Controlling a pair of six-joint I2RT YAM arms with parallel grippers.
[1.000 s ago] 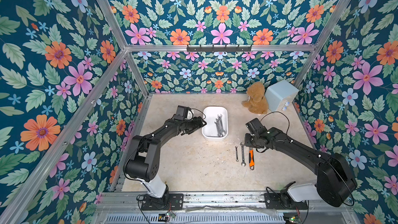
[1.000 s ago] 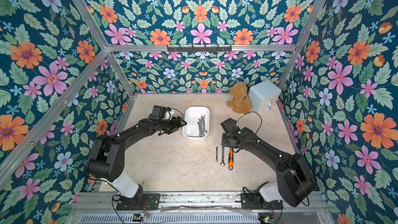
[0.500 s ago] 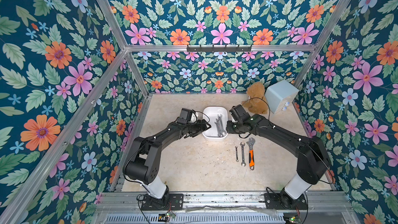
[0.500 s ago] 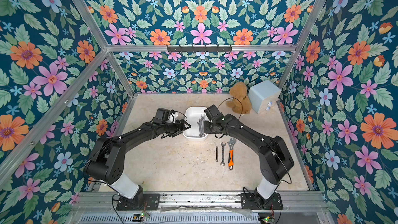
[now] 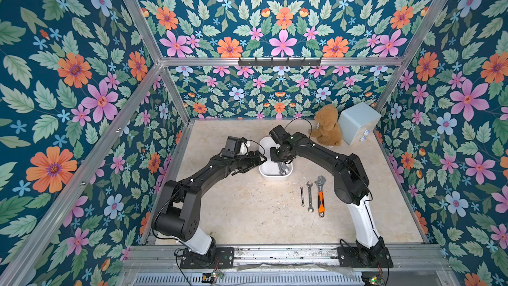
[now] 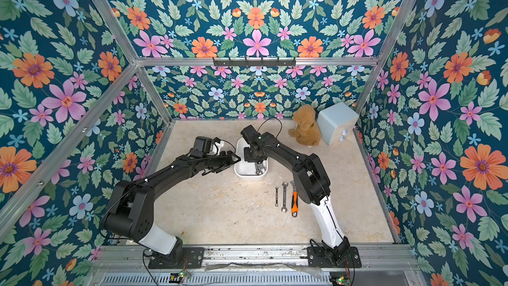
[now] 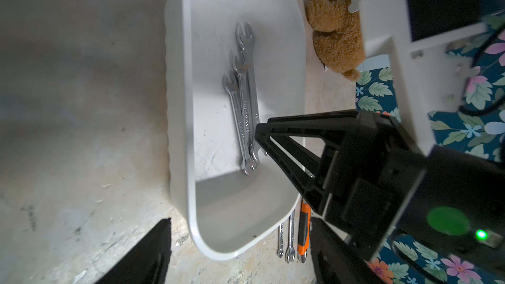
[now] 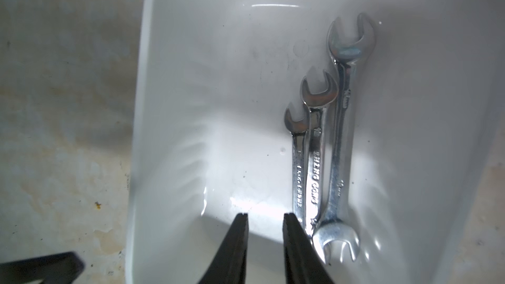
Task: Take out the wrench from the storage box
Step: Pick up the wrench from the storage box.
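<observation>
Inside the storage box (image 5: 270,173), which sits on the tabletop (image 5: 247,210) between the two arms, three silver wrenches (image 8: 317,159) lie side by side along its length, overlapping one another and nearer one long wall than the other. The longest wrench is on the outside of the group and the shortest faces the open floor of the box. The right pincer (image 8: 265,215) reaches down into the box with its fingertips (image 8: 243,217) a narrow gap apart and nothing between them. They hang over the bare white floor, just beside the near end of the shortest wrench. Whether the nearer fingertip touches that wrench cannot be told. The left pincer (image 7: 240,221) is spread wide at the box's other long side, with one end of the box lying between its fingers. Bare tabletop shows between the fingers and the box wall, so it grips nothing. On the tabletop near the front end of the box, two slim spanners (image 5: 306,196) and an orange-handled adjustable wrench (image 5: 320,199) lie parallel in a row. In both top views a brown teddy bear (image 5: 327,130) sits beside a pale blue cube-shaped box (image 5: 357,122) in the far corner, well apart from the white box.
</observation>
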